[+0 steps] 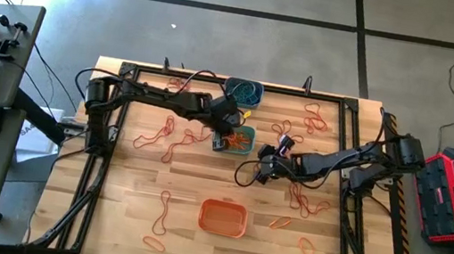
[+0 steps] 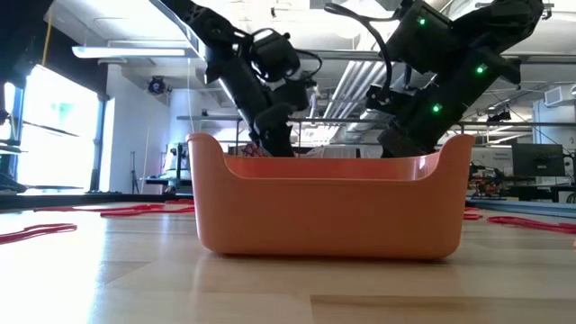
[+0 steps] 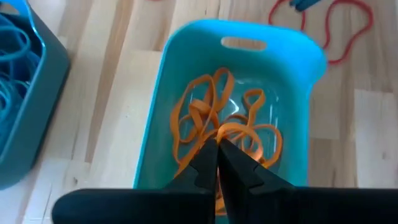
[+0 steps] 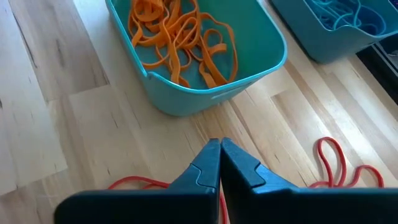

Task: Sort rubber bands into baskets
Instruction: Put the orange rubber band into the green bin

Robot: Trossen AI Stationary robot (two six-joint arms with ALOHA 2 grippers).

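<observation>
My left gripper [image 1: 228, 134] [image 3: 217, 144] is shut above the teal-green basket [image 1: 243, 138] [image 3: 298, 112], which holds several orange rubber bands [image 3: 199, 112] [image 4: 177, 37]. Just to the right of that basket, my right gripper [image 1: 259, 170] [image 4: 219, 144] hangs shut over the table. A red rubber band [image 4: 143, 182] passes under its fingers. The grey-blue basket [image 1: 243, 92] [image 4: 329, 43] with blue bands stands behind the teal one. The orange basket [image 1: 222, 218] [image 2: 328, 216] stands near the front edge. My left gripper pinches an orange rubber band [image 3: 239, 132] at the free ends of its two fingers, slanting down from the table's left. The band droops from the tips into the teal-green basket among the other orange bands. My right gripper: I cannot tell whether it touches the red band, because its own fingers hide it.
Red and orange bands lie scattered over the wood: left of the baskets [image 1: 160, 140], at the far right [image 1: 314, 117], and near the front [image 1: 163, 212] [image 1: 306, 202]. A black frame [image 1: 94, 170] borders the table. Black cables [image 1: 243, 173] loop by the right gripper.
</observation>
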